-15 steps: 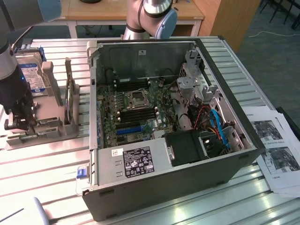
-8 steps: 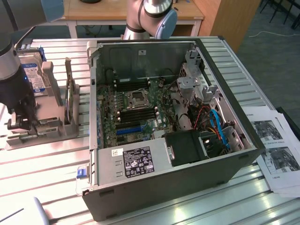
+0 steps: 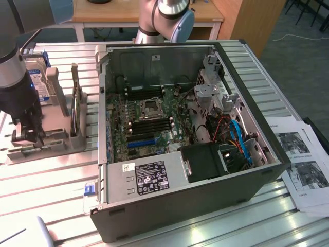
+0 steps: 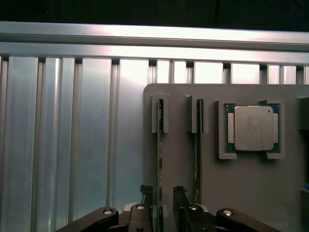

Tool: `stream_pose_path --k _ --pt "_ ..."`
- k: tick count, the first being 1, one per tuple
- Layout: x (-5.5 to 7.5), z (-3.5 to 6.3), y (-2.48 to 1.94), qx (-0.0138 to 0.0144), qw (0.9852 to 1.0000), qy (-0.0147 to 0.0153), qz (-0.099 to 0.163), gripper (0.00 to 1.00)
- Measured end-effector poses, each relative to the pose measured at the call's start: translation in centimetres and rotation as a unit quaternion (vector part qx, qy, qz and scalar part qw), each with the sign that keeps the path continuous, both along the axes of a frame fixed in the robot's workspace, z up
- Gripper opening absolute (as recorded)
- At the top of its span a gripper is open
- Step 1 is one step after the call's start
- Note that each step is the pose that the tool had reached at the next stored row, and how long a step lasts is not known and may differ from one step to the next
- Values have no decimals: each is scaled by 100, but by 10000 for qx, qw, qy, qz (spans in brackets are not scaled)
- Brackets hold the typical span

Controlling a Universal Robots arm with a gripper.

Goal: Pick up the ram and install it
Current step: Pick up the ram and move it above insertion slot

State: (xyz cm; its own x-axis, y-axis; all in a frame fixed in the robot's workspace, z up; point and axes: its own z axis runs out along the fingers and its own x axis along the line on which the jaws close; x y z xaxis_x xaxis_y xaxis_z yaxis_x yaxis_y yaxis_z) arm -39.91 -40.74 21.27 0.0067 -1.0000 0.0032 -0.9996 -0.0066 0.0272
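1. The computer case (image 3: 180,206) stands open on the bench (image 3: 51,195), with the motherboard (image 3: 149,123) inside it.
2. At the exterior view's left of the case, a holder (image 3: 51,149) lies on the bench, with a hard drive (image 3: 41,77) standing at its far end.
3. At the exterior view's right of the case lie papers (image 3: 303,164).
4. In the holder, the ram (image 4: 159,145) stands on edge in a slot, with a second stick (image 4: 197,145) just beside it. A processor (image 4: 253,128) sits in a recess beyond that stick.
5. The hand (image 4: 161,193) hangs over the holder, its spread fingers (image 4: 145,193) on either side of the ram.
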Motion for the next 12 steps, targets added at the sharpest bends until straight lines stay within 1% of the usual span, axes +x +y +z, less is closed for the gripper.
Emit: stream_pose_path --k 5,12 --pt "1 -3 0 0 10000 1 0 31" --pt "1 -61 -2 0 10000 1 0 31"
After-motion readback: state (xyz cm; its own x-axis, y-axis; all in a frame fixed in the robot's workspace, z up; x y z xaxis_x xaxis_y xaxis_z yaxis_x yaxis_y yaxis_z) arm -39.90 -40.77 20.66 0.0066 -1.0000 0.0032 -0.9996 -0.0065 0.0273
